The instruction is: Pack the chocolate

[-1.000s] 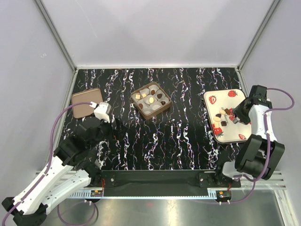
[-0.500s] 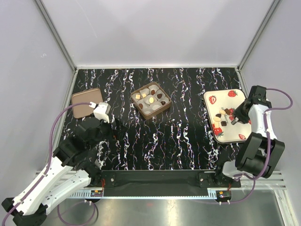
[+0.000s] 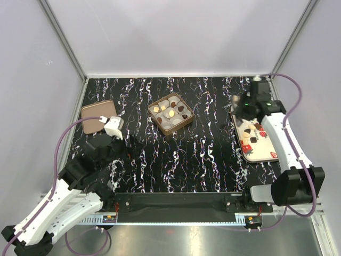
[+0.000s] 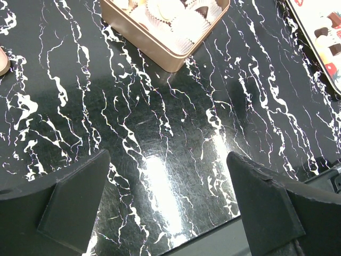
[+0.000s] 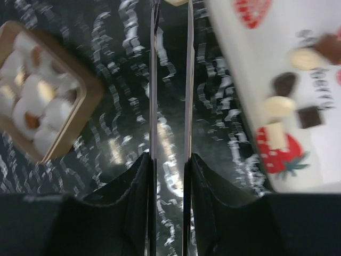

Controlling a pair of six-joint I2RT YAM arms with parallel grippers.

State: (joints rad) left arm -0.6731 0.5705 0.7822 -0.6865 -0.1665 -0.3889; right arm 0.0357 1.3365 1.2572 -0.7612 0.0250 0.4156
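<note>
Right wrist view: the right gripper (image 5: pixel 171 5) is nearly closed, its slim fingers parallel with only a narrow gap. A pale chocolate piece (image 5: pixel 176 1) shows between the tips at the frame's upper edge. It appears pinched there, though most of it is cut off. So light a pinch probably suits a morsel this small.

To the gripper's right lies the white rectangular tray with strawberry prints (image 5: pixel 250 64), bearing the loose chocolates (image 5: pixel 284 82), dark and pale. They sit close to one another, which should leave little room for the fingers around each. To the gripper's left is the square tan cardboard box (image 5: pixel 88 90), lined with white pleated paper cups (image 5: pixel 50 114), evidently one per piece.

Top external view: the right gripper (image 3: pixel 238 101) hangs over the black white-veined table (image 3: pixel 208 154), just off the tray's (image 3: pixel 261 149) far corner. The box (image 3: pixel 181 127), holding the packed chocolates (image 3: pixel 170 113), is well apart on its other side. A brown rounded-square lid (image 3: pixel 98 117) lies beyond the left gripper (image 3: pixel 129 145), likely set aside to keep the box open.

Left wrist view: the left gripper (image 4: pixel 168 160) is spread wide, empty, above bare table, with the box (image 4: pixel 160 50) ahead of it.
</note>
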